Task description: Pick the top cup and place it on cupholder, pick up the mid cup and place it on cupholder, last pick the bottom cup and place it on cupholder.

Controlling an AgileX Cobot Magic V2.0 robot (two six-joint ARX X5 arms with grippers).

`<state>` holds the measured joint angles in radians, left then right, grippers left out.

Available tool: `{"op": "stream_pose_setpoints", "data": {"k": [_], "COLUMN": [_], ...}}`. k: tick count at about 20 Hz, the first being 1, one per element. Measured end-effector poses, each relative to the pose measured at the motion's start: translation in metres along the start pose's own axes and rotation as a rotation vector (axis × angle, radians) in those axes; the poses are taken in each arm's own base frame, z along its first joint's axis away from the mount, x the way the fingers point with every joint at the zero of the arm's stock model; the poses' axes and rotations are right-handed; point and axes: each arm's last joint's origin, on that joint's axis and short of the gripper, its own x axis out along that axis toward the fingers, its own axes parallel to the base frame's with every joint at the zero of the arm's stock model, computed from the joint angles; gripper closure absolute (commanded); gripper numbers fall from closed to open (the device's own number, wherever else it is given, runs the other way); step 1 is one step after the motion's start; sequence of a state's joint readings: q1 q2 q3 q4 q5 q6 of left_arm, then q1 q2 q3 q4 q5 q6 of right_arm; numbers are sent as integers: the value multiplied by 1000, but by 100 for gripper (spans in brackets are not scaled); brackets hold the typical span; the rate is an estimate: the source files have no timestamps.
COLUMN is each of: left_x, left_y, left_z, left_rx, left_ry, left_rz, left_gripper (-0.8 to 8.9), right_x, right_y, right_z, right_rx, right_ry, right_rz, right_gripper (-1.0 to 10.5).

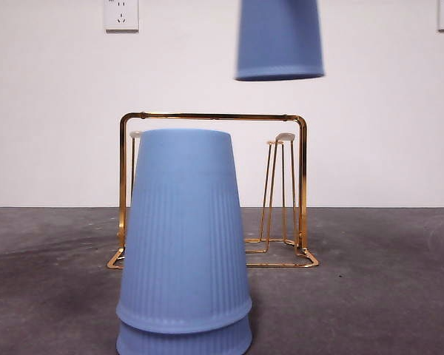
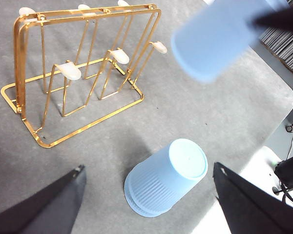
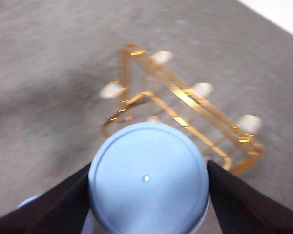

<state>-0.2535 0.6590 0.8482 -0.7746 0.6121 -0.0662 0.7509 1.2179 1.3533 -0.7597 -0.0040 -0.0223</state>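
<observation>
A blue top cup [image 1: 280, 37] hangs upside down in the air, high above the gold wire cupholder [image 1: 213, 116]. My right gripper [image 3: 147, 168] is shut on this cup [image 3: 147, 178], one jaw on each side, with the cupholder [image 3: 185, 100] below and beyond it. Two more blue cups [image 1: 183, 244] stand nested upside down on the table in front of the rack. My left gripper [image 2: 149, 166] is open and holds nothing, hovering over that stack [image 2: 166, 178]. The left wrist view also shows the lifted cup [image 2: 215, 39] and the cupholder [image 2: 71, 70].
The table is dark grey [image 1: 385, 288] with a white wall behind, carrying two sockets [image 1: 121, 15]. The table's edge [image 2: 283, 112] and a floor with cables show in the left wrist view. The cupholder's white-tipped prongs [image 2: 118, 55] carry nothing.
</observation>
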Motion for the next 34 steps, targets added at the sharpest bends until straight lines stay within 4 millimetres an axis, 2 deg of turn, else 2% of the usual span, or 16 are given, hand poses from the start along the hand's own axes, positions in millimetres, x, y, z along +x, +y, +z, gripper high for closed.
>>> {"op": "stream_pose_setpoints", "data": {"k": [3,7,10,14,22,24,26,31,34], "left_x": [0,0,0,0,0,0,0,0,0], "left_y": [0,0,0,0,0,0,0,0,0], "left_z": [0,0,0,0,0,0,0,0,0], "left_rx": [0,0,0,0,0,-1,-2,-2,-2], "left_ry": [0,0,0,0,0,2,3,3,3], "left_rz": [0,0,0,0,0,0,0,0,0], "left_gripper": [407,407,407,407,407,407,407,404,401], "right_x": [9,29,48,77,136,140,140,140,123], "right_y": [-22,-41,-47,-50,-58,-59,-59,-59,-58], "right_z": [3,0,-9,-31,-59,-59,-60,-60,-52], "right_rx": [55,100,128,168,223,224,223,224,216], "right_ry": [-24,-9,13,31,175,167,170,176,122], "right_rz": [-16,-25,2,2,-1,-6,-22,-25,-32], "right_gripper": [627,627,627,627,608,593,510,451,451]}}
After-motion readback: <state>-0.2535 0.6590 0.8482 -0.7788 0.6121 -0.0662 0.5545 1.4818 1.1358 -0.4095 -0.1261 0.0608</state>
